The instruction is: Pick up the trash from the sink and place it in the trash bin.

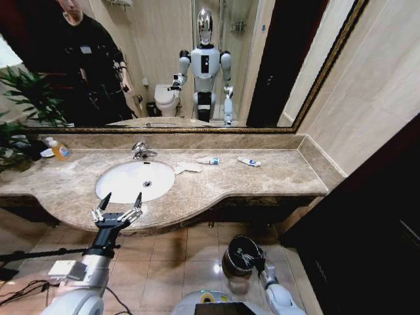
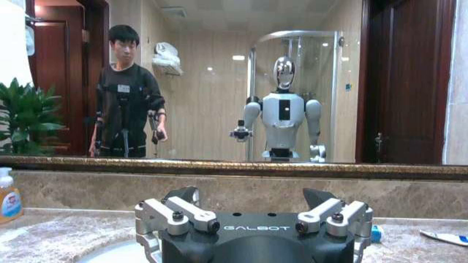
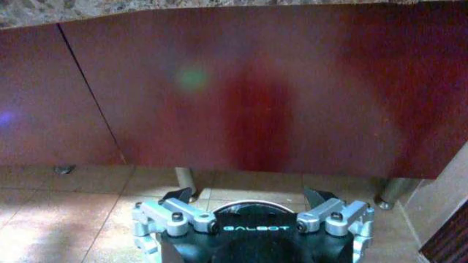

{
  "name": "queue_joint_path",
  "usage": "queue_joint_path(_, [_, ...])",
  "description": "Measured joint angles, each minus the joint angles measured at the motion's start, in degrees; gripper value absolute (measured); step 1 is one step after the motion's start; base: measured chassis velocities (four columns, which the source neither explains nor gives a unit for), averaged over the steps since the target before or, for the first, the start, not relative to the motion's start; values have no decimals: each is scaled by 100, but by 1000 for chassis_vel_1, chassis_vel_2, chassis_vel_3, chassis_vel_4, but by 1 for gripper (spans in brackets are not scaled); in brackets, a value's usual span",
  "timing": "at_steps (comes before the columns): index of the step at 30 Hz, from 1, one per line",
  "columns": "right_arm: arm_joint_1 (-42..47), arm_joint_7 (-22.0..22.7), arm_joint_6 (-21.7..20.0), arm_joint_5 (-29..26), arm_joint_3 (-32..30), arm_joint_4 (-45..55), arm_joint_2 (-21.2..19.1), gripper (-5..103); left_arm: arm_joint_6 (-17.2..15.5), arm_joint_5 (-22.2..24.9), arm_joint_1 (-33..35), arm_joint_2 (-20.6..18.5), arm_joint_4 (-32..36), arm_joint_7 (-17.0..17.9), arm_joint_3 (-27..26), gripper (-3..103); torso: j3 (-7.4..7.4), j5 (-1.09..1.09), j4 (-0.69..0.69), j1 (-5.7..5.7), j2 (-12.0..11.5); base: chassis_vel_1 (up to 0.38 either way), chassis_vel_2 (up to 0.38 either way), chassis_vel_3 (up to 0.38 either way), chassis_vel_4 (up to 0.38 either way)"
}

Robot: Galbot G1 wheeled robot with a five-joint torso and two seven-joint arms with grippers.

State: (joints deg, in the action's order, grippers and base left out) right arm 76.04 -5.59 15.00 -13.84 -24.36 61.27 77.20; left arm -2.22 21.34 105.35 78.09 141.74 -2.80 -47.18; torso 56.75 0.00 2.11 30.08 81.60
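Observation:
The white oval sink (image 1: 121,187) sits in a brown marble counter, and its bowl looks bare. To the right of the faucet (image 1: 140,151), crumpled white paper (image 1: 188,167) and two small white tubes (image 1: 209,161) (image 1: 249,161) lie on the counter. My left gripper (image 1: 123,197) hovers open over the sink's front rim, holding nothing. In the left wrist view the left gripper (image 2: 250,194) faces the mirror, with the tubes (image 2: 446,237) off to one side. The dark round trash bin (image 1: 237,252) stands on the floor. Just above it my right gripper (image 1: 252,258) (image 3: 249,196) is open and empty.
An orange pump bottle (image 1: 60,151) and a plant (image 1: 20,98) stand at the counter's far left. A red-brown cabinet front (image 3: 241,93) runs under the counter, close ahead of the right gripper. Dark panelling (image 1: 387,210) borders the right side. Cables (image 1: 20,289) lie on the floor at left.

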Motion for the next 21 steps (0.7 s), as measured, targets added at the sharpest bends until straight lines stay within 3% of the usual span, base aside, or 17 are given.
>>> queue_joint_path(6, [70,9,-42,-16,-12,184,-28,100,0,0,0,0,0,0,0,100,0,1,0,0,0,0,0,0,0])
queue_joint_path(10, [358,121,-229,-125,-27,858,-129,100,0,0,0,0,0,0,0,100,0,0,0,0,0,0,0,0,0])
queue_joint_path(19, [1226,326,-629,-431,-258,3101,-396,100,0,0,0,0,0,0,0,100,0,0,0,0,0,0,0,0,0])
queue_joint_path(21, [1553,362,-813,-594,-396,3977,-512,100,0,0,0,0,0,0,0,100,0,-1,0,0,0,0,0,0,0])
